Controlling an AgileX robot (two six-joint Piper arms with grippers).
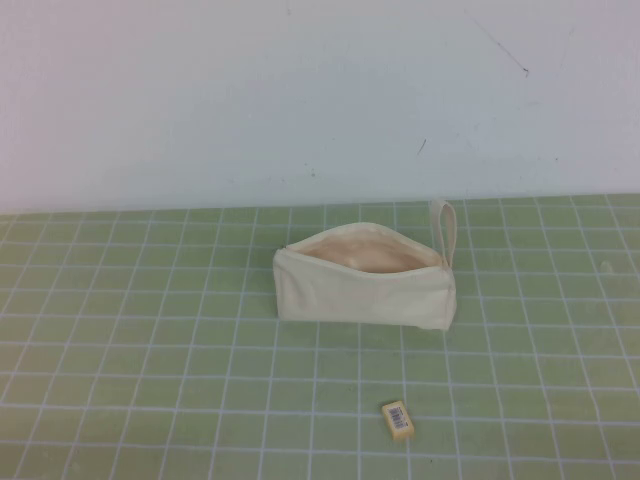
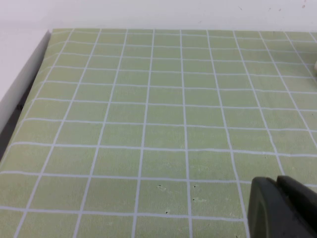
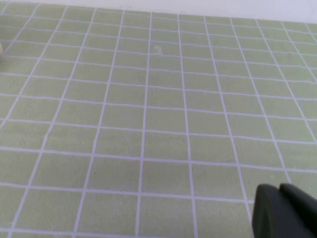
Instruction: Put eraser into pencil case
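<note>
Looking down: we see a pale green mat [image 1: 150, 350] ruled with a white grid, running back to a plain white wall [image 1: 300, 90] that carries a few dark scuffs.
Pencil case: we find the cream-white pencil case [image 1: 365, 295] lying on the mat near the middle, its zip mouth open upward and showing a peach lining, its loop strap [image 1: 445, 228] rising at the robot's right end.
Eraser: the yellow-tan eraser [image 1: 398, 417] lies flat on the mat — nearer the robot than the pencil case and well apart from it, its barcode label facing up.
Left gripper: we catch only a dark part of the left gripper [image 2: 282, 208] at a corner of the left wrist view, above bare grid; we cannot tell how far its fingers are parted, and nothing shows in its hold.
Right gripper: likewise a dark part of the right gripper [image 3: 285, 210] at the corner of the right wrist view, over bare mat — its opening we cannot tell.
Mat edge: in the left wrist view the mat ends against a white border [image 2: 20, 74].
</note>
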